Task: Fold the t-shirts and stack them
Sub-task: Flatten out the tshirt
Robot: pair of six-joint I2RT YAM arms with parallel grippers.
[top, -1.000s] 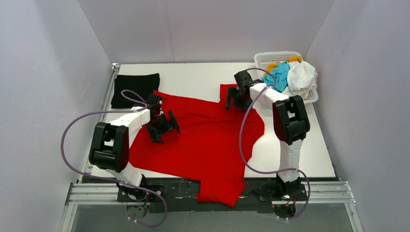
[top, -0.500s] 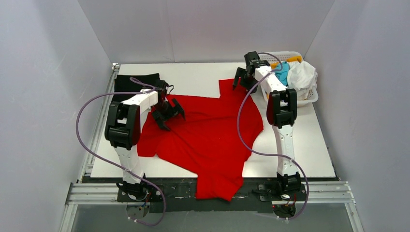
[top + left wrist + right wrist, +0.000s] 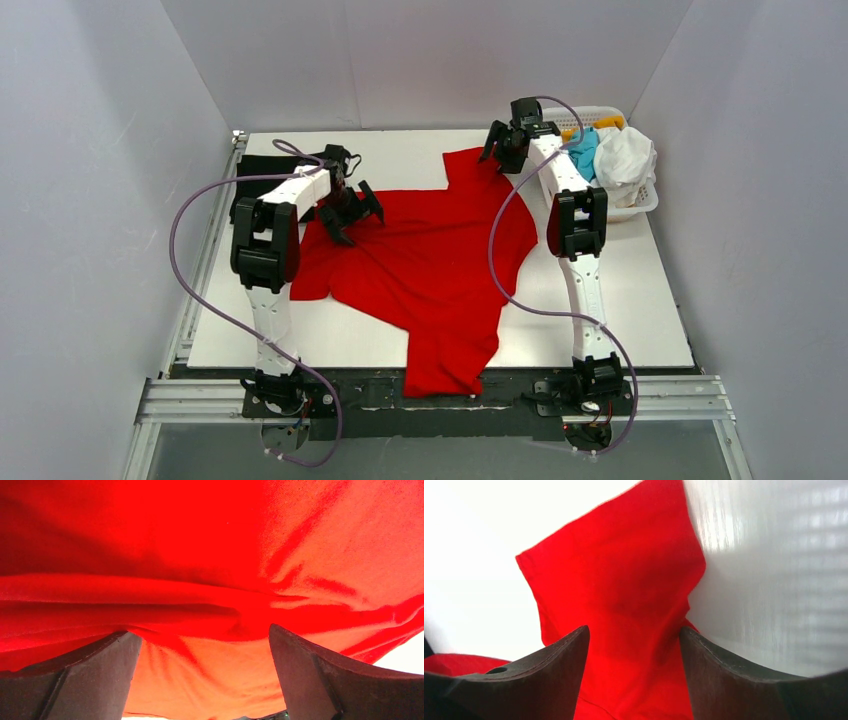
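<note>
Now, top: large bright red cloth t-shirt spread on white table; left fingers splayed at its far-left edge; right fingers at far sleeve | left wrist: fingers wide apart, clamping nothing; wrinkled red cloth between | right wrist: fingers apart; sleeve lies between

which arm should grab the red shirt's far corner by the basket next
Right. The right gripper hangs open at that corner of the red t-shirt, beside the basket; the left gripper sits across the shirt, near the black t-shirt.
</note>
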